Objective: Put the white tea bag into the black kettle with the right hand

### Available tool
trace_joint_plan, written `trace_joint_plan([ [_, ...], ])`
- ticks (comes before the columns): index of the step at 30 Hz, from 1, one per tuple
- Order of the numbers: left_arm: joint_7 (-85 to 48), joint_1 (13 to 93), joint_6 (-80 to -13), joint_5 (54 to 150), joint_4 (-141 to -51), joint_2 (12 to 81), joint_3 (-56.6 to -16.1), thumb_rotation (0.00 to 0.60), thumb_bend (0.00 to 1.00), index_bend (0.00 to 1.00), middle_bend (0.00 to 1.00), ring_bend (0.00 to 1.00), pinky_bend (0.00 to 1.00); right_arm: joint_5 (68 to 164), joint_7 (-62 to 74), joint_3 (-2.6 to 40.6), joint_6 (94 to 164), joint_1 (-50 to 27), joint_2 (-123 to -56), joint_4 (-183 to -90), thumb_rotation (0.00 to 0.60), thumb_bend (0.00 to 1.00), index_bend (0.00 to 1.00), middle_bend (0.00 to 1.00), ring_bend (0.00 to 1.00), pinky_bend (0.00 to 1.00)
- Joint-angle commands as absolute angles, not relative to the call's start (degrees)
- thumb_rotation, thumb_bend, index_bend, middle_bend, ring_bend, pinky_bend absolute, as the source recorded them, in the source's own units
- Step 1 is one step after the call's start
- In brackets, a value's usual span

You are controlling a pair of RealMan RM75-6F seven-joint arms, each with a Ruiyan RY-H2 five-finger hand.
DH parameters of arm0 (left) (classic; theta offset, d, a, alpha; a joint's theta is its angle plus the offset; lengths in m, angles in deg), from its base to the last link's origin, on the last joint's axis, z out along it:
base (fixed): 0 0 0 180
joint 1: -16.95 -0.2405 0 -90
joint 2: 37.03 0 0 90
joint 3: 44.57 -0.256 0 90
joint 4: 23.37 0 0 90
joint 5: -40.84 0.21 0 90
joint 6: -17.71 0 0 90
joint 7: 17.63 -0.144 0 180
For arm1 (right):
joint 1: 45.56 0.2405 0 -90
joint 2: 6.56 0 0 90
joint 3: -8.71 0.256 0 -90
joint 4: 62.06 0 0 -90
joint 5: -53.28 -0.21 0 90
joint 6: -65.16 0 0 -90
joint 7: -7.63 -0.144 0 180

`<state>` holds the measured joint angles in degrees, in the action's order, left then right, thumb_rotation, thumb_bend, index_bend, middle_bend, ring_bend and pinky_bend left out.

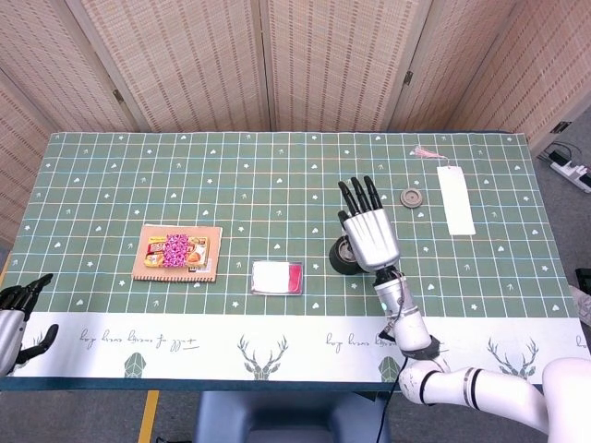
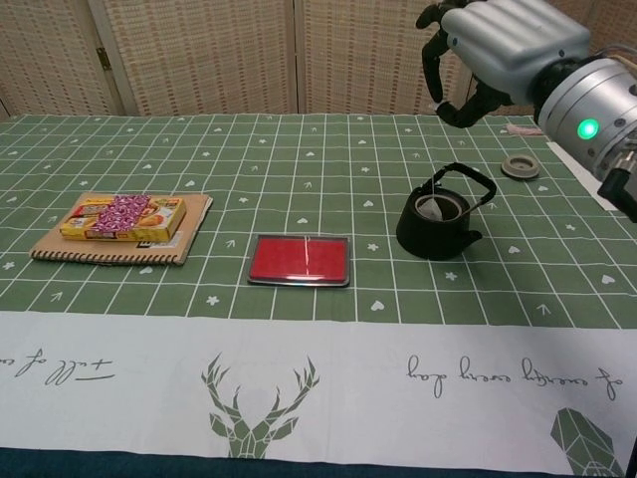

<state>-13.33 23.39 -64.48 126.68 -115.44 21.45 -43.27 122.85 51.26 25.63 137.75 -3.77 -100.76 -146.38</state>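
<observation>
Black kettle (image 2: 436, 225): a squat, rounded, matte dark pot with a thin arched handle, seen upright on the green checked tablecloth (image 2: 299, 159); in the head view most of it is covered by the right hand, only its left edge (image 1: 340, 258) being shown.
White tea bag (image 2: 432, 207): a pale, soft, crumpled shape is seen inside the kettle's round mouth, below the handle.
Right hand (image 2: 478, 45): a smooth silver-grey shell with black fingers; it is held in the air above and behind the kettle, clear of it, with fingers apart and slightly curled and the tea bag's string gripped at the fingertips. In the head view (image 1: 367, 231) its back is turned to the camera.
Left hand (image 1: 17, 314): seen at the table's near left edge, dark fingers spread, nothing held.
Kettle lid (image 2: 521, 166): a small flat round disc, laid well to the right of the kettle.
Red tin (image 2: 300, 260): a flat, glossy rectangle, placed left of the kettle.
Snack box (image 2: 124, 216): a printed carton, laid on a spiral-bound notebook (image 2: 60, 246).
White strip (image 1: 456, 200): a long paper slip, laid near the far right.
</observation>
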Motion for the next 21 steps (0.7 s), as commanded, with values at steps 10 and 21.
trace_joint_plan([
  [10,-13.1,23.2,-64.7,126.4,-115.4,21.4,-43.1,0.6,0.37,0.07,0.15,0.19,0.15,125.7,52.7,19.4,137.9,-5.7,-101.2,-144.7,0.6,0.42,0.64,0.14,0.05,0.0],
  [21,-13.4,23.2,-64.5,125.6,-115.8,21.3,-42.8,0.6,0.37,0.07,0.15,0.19,0.15,127.0,51.0,17.1,135.2,-6.6,-99.5,-146.5,0.6,0.42,0.64,0.14,0.05,0.0],
])
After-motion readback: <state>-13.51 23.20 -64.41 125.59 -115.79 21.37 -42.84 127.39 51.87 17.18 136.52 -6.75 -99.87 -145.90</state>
